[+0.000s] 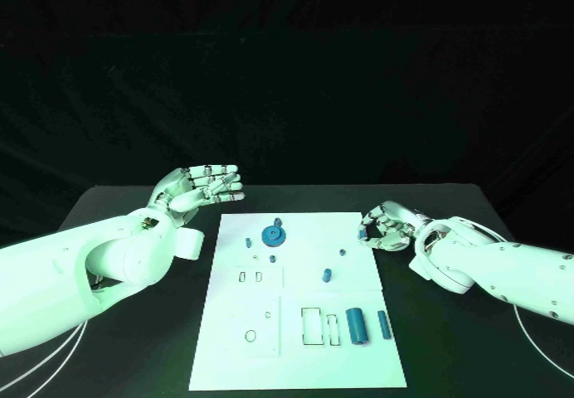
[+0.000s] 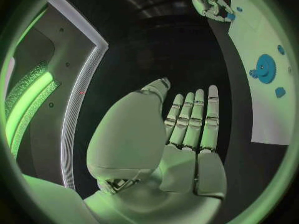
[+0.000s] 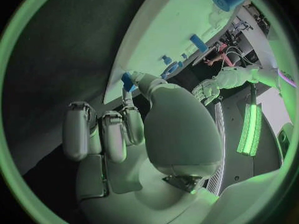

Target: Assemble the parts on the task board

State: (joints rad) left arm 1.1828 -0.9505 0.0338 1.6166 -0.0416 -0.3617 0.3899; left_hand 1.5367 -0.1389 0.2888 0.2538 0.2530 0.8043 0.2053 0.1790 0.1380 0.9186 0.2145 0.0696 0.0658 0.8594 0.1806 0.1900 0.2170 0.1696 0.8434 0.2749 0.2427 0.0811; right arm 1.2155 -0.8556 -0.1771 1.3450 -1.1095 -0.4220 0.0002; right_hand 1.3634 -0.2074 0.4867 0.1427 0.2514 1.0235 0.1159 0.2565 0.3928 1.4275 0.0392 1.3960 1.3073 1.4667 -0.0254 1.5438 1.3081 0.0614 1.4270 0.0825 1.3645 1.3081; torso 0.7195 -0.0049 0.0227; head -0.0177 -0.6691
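Observation:
The white task board lies in the middle of the black table. A blue gear sits near the board's far end, with small blue parts scattered around it. My right hand is at the board's far right edge. Its thumb and a finger pinch a small blue part, just over that edge; the same part shows in the left wrist view. My left hand is raised off the board's far left corner. Its fingers are straight and it holds nothing.
Two blue cylinders lie side by side at the board's near right, beside outlined slots. Bare black table lies on both sides of the board.

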